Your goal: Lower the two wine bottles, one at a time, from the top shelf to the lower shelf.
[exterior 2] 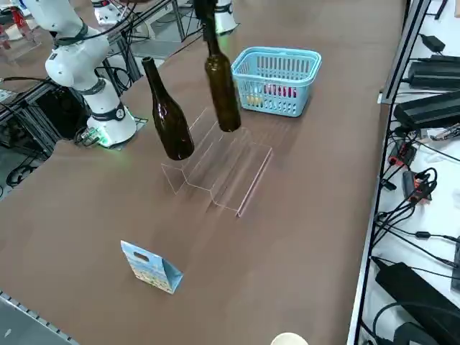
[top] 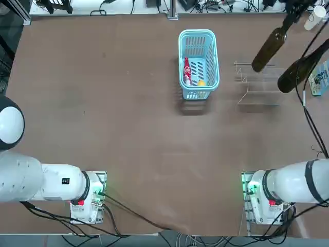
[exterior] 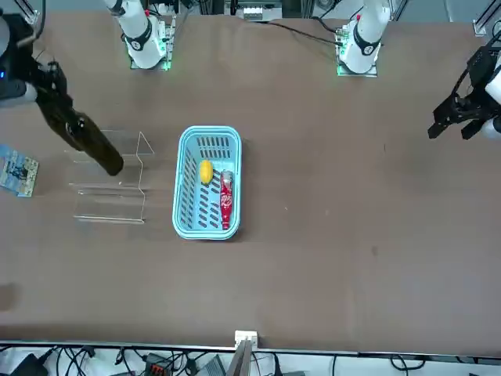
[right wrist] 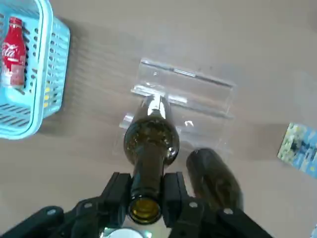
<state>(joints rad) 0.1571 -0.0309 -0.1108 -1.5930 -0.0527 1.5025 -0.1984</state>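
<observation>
While one wine bottle is pinched at its neck by the right gripper fingers, lowering onto the lower shelf, at the stand's three o'clock, is judged next.

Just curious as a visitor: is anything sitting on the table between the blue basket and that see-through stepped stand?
No. In the top view, only bare brown tabletop lies between the blue basket and the clear stand.

gripper clamps bottle neck | above acrylic stand | 2nd bottle beside
</observation>
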